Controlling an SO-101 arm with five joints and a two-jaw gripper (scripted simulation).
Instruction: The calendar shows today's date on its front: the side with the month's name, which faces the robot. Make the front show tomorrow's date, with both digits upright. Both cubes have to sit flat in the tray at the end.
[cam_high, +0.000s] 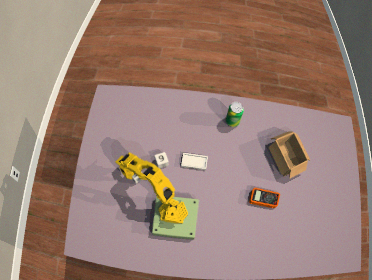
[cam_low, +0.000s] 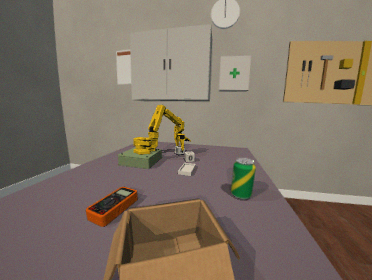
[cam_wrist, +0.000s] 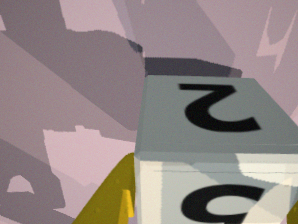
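My gripper (cam_high: 134, 178) (cam_low: 179, 150) (cam_wrist: 212, 202) is shut on a white cube (cam_wrist: 160, 115), low over the mat left of the other cube in the overhead view. In the wrist view its upper visible face shows a 2 upside down, and the face below shows a curved digit cut off by the frame. The other white cube (cam_high: 161, 159) (cam_low: 189, 157) sits outside the tray, with a 9-like digit on top and a 0-like digit on the side towards the exterior camera. The white tray (cam_high: 194, 162) (cam_low: 187, 169) holds no cube.
The green arm base (cam_high: 191, 227) (cam_low: 134, 159) stands below the tray in the overhead view. A green can (cam_high: 233, 117) (cam_low: 243, 180), an open cardboard box (cam_high: 282, 159) (cam_low: 175, 265) and an orange multimeter (cam_high: 264, 198) (cam_low: 112, 205) stand farther off.
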